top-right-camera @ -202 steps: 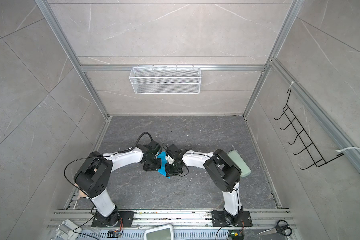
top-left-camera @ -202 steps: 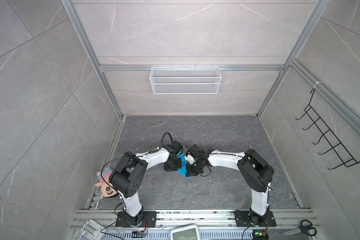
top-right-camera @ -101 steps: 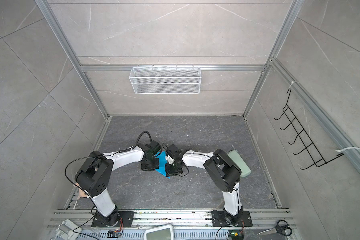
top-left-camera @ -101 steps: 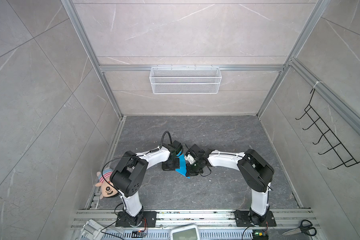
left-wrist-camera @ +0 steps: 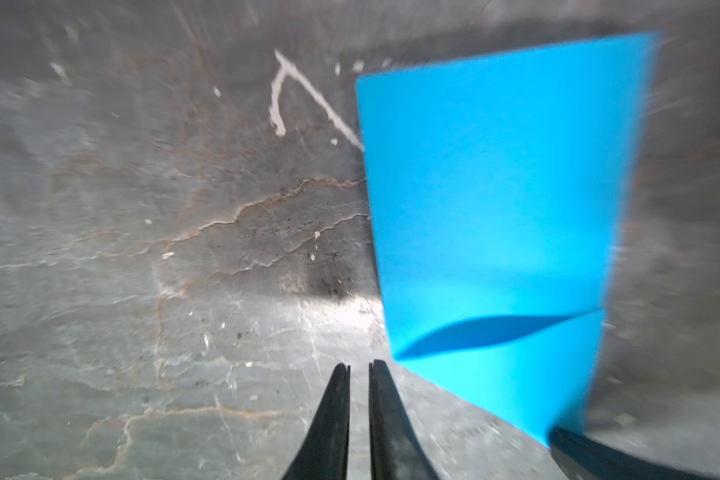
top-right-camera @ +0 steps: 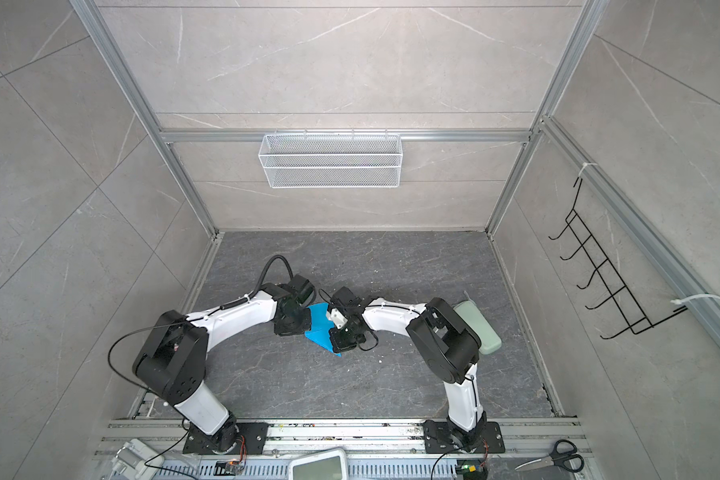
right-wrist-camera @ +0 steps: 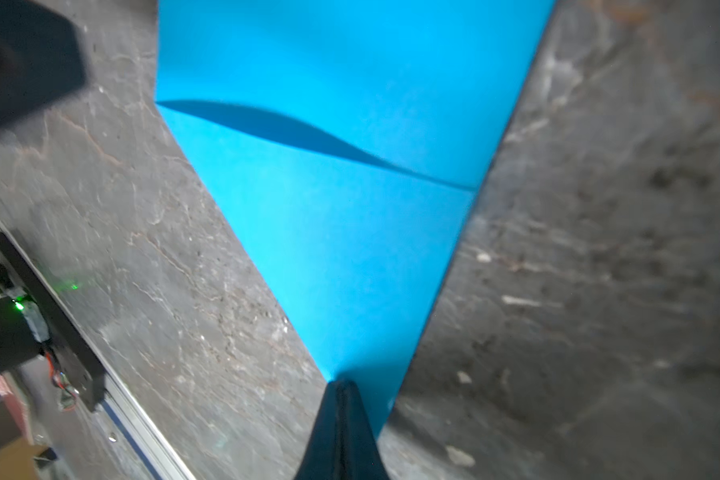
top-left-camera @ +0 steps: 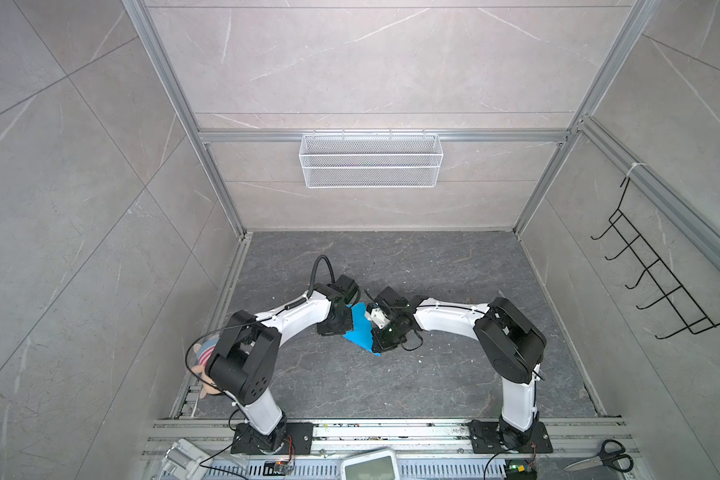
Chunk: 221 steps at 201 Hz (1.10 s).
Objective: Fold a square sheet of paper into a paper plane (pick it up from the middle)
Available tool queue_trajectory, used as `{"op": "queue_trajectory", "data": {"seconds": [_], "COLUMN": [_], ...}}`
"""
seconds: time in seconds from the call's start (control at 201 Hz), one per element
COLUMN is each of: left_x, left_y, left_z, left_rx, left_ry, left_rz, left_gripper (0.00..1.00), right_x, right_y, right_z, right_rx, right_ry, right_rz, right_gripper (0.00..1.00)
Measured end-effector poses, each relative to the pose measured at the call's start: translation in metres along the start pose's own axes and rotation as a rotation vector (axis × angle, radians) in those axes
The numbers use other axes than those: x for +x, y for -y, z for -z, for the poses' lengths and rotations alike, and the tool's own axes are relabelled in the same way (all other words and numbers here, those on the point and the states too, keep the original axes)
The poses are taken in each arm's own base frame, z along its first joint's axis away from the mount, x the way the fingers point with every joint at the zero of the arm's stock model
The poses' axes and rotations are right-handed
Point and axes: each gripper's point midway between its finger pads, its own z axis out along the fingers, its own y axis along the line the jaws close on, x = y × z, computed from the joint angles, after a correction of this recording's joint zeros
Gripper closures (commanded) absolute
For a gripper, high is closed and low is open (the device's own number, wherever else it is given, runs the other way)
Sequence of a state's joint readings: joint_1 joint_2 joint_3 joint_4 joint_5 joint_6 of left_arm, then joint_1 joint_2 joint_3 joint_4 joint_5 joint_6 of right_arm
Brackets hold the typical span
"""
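Right wrist view: the paper plane [right-wrist-camera: 329, 232] is pinned by the closed right tool [right-wrist-camera: 341, 385]; the slightly parted, empty left tool [left-wrist-camera: 359, 368] should be swept along the lifted flap [right-wrist-camera: 350, 62].

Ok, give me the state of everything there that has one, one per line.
sheet of paper: partly folded, one flap bulging up, lying on the table
left gripper: slightly open, empty, beside the paper
right gripper: shut, tips at the paper's narrow end
scissors: blades closed
wire basket: looks empty
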State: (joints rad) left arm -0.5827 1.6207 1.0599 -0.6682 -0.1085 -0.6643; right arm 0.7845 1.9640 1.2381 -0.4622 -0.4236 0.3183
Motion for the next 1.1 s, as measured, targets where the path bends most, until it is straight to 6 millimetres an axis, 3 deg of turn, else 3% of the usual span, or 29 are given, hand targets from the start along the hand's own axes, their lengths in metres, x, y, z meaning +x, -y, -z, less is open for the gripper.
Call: {"op": "queue_trajectory", "data": {"seconds": [0.164, 0.478, 0.861, 1.1], "left_x": [0.002, 0.018, 0.025, 0.023], "left_y": [0.019, 0.046, 0.046, 0.046], "left_z": [0.016, -0.014, -0.039, -0.04], "left_rx": [0.175, 0.307, 0.281, 0.272], "left_ry": [0.057, -0.049, -0.108, -0.107], "left_rz": [0.028, 0.039, 0.045, 0.053], "left_gripper": [0.79, 0.86, 0.88, 0.9], "right_x": [-0.011, -0.012, -0.017, -0.023], "right_y": [0.006, 0.001, 0.001, -0.001], "right_z": [0.007, 0.007, 0.007, 0.003], "right_rx": [-0.014, -0.051, -0.053, -0.078], "right_ry": [0.013, 0.014, 0.03, 0.058], "right_rz": [0.041, -0.004, -0.092, -0.197], "right_gripper": [0.93, 0.93, 0.93, 0.93]}}
